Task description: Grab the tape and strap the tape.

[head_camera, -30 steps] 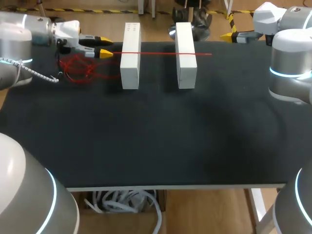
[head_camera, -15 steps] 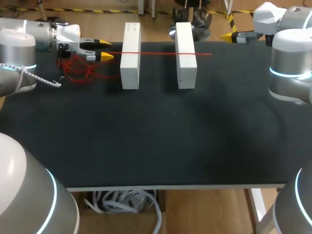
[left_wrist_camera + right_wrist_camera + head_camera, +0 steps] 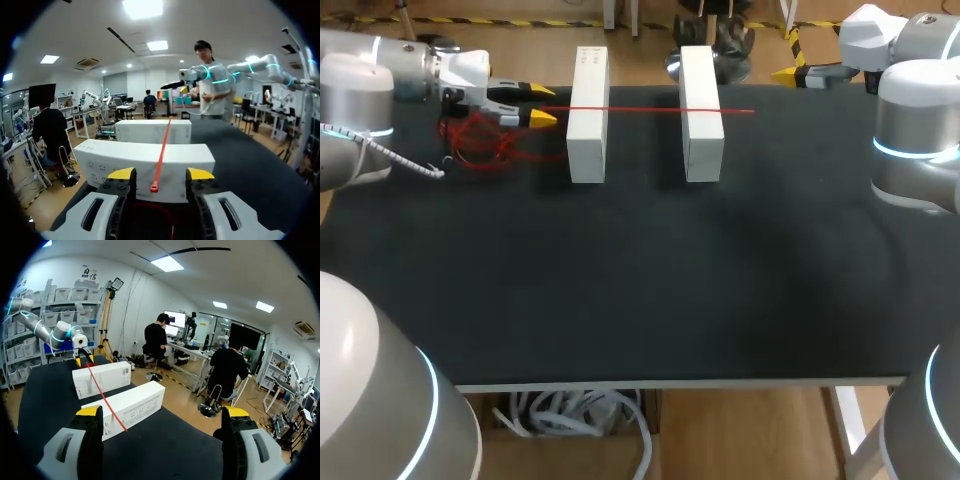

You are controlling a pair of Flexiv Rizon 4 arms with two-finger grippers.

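Observation:
A thin red strap (image 3: pixel 650 109) lies straight across the tops of two white boxes, the left one (image 3: pixel 587 115) and the right one (image 3: pixel 701 100). My left gripper (image 3: pixel 542 104) is at the strap's left end, open. In the left wrist view the strap's end (image 3: pixel 155 188) sits between the yellow fingertips (image 3: pixel 122 174), touching neither of them. My right gripper (image 3: pixel 788 73) hangs at the table's far right edge, well off the strap's other end, open wide with nothing in it (image 3: pixel 164 412). From that side the strap (image 3: pixel 106 401) runs over both boxes.
A loose tangle of red straps (image 3: pixel 480 142) lies on the black table (image 3: pixel 640 270) under and behind my left gripper. The two boxes stand side by side with a gap between them.
My left gripper has shifted slightly toward the left box and a little nearer to me, its fingers spreading a touch. The strap, boxes and right arm have not moved.

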